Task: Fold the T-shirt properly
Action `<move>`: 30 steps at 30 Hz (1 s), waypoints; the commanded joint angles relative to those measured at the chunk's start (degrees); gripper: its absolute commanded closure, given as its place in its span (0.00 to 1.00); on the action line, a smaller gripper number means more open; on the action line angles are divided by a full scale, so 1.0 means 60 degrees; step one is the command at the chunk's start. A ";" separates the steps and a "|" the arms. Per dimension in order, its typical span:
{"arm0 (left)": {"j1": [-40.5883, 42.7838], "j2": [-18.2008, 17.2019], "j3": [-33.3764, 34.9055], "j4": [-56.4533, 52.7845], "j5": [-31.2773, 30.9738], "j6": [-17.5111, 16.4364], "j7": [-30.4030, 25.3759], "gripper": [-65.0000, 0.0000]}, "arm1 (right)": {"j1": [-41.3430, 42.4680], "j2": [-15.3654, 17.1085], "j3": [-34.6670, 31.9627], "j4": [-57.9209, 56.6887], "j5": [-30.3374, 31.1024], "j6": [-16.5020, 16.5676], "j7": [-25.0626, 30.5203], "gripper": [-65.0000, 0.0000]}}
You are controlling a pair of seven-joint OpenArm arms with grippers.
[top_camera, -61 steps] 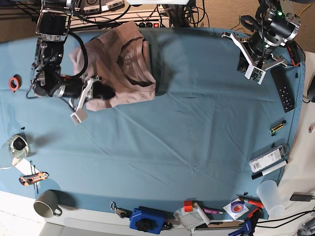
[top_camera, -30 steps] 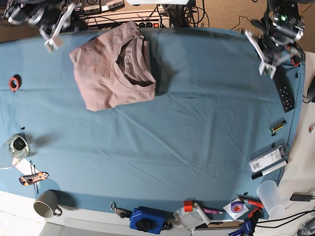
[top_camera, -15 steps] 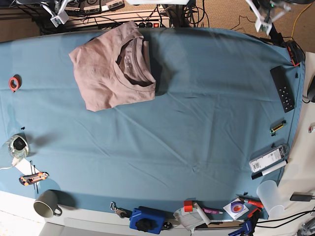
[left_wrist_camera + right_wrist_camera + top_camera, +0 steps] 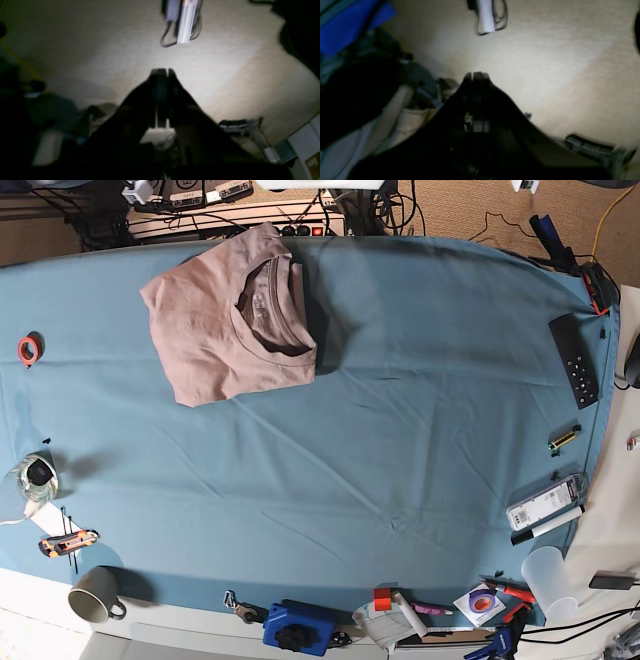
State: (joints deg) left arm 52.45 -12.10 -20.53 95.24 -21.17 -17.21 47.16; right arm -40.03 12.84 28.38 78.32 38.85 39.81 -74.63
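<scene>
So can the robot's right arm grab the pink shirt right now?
Probably not right away. The right gripper is shut and pulled back off the table, facing a beige surface. The T-shirt lies folded on the blue table cloth with nothing covering it, so the arm would need to come back.

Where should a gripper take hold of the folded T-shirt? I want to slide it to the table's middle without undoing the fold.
Probably the T-shirt's lower folded edge, approached from the open cloth below it in the base view: the layers stack there, and that side is clear.
</scene>
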 commanded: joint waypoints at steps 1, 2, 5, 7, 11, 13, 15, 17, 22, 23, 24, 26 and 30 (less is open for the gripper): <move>-0.0084 -0.0018 -0.0040 -0.0404 0.0102 -0.0233 -0.0321 1.00 | 0.0058 0.0237 -0.0211 -0.0266 -0.0157 0.0031 0.0306 1.00; -0.0350 0.0007 -0.0040 -0.0947 0.0240 -0.0455 -0.0783 1.00 | 0.0262 0.0382 -0.0554 -0.0667 -0.0477 0.0031 0.0732 1.00; -0.1191 0.0004 -0.0040 -0.2634 0.0612 -0.0601 -0.2109 1.00 | 0.0980 0.0849 -0.1767 -0.1876 -0.1785 0.0031 0.2062 1.00; -0.1800 0.0007 -0.0040 -0.3781 0.0754 -0.0535 -0.2590 1.00 | 0.1515 0.1107 -0.2532 -0.2710 -0.2754 0.0031 0.3075 1.00; -0.3089 0.0011 -0.0040 -0.6073 0.0758 -0.0535 -0.3198 1.00 | 0.2626 0.1158 -0.3523 -0.4255 -0.4047 0.0031 0.4699 1.00; -0.3719 0.0007 -0.0040 -0.7227 0.0874 -0.0535 -0.3595 1.00 | 0.3126 0.1111 -0.3891 -0.4965 -0.4273 0.0031 0.5497 1.00; -0.4346 0.0011 -0.0040 -0.8393 0.1293 -0.0539 -0.4127 1.00 | 0.3592 0.1115 -0.4306 -0.5646 -0.4747 0.0031 0.6473 1.00; -0.4903 0.0011 -0.0040 -0.9519 0.1840 -0.0528 -0.4936 1.00 | 0.3982 0.1115 -0.4685 -0.6222 -0.5322 0.0031 0.7526 1.00; -0.6080 0.0117 -0.0040 -1.1792 0.3268 -0.0426 -0.6674 1.00 | 0.4462 0.1111 -0.5544 -0.7369 -0.6393 -0.1071 1.0444 1.00; -0.6240 0.0197 -0.0040 -1.2076 0.3534 -0.0153 -0.7045 1.00 | 0.4510 0.1115 -0.5690 -0.7570 -0.6597 -0.1494 1.0921 1.00; -0.6386 0.0284 -0.0040 -1.2287 0.3723 0.0164 -0.7406 1.00 | 0.4539 0.1107 -0.5814 -0.7756 -0.6743 -0.1909 1.1289 1.00; -0.6619 0.0474 -0.0040 -1.2466 0.4080 0.0736 -0.7839 1.00 | 0.4645 0.1082 -0.6040 -0.8167 -0.6892 -0.2586 1.1686 1.00; -0.6845 0.0714 -0.0040 -1.2382 0.4426 0.0933 -0.7865 1.00 | 0.4798 0.0984 -0.6171 -0.8695 -0.6914 -0.3049 1.1970 1.00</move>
State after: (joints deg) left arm 10.87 -7.40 -20.71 20.80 5.19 -11.57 0.23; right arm -11.27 18.17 -8.67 25.91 -2.94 21.12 -3.62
